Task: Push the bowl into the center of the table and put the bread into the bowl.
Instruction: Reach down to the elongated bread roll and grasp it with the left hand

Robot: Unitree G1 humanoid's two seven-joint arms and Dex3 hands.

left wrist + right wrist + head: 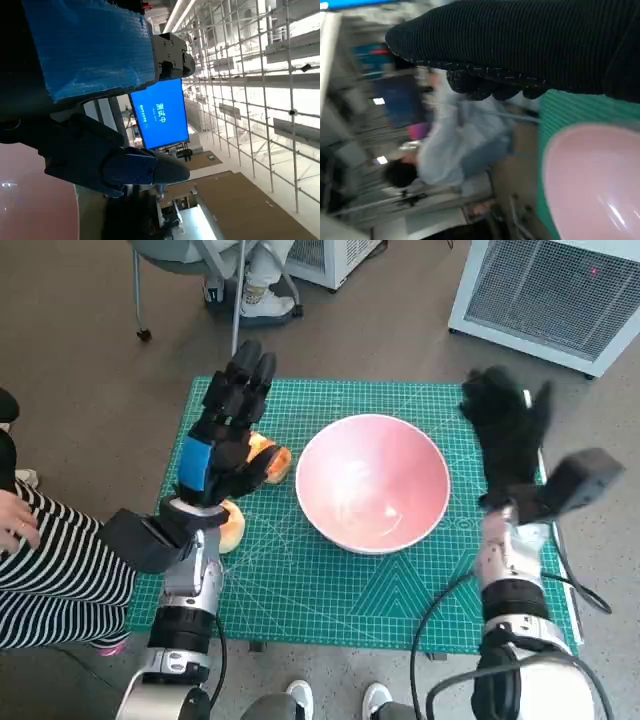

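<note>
Left hand (225, 435) hangs over the mat's left part, blue-taped back up, fingers stretched out and apart, nothing in its grasp. It sits above the bread (272, 460), which peeks out orange-brown just beside the thumb side; can't tell if it touches. A second bread piece (232, 525) lies near the wrist, closer to the mat's left edge. Right hand (508, 425) is raised over the mat's right part, gloved fingers spread, holding nothing, just beside the bowl's right rim but apart from it. Bowl (372, 482) is pink, upright, empty, about mid-mat on the green mat (330, 595), between the two hands. Right wrist view shows the glove (530, 45) above the bowl rim (592, 180) and the mat, with a blurred person (455, 145) in pale clothes behind. Left wrist view shows blue tape (90, 45), a blue screen (161, 114) and the pink bowl wall (35, 200). Striped trouser legs at the head view's left edge.
</note>
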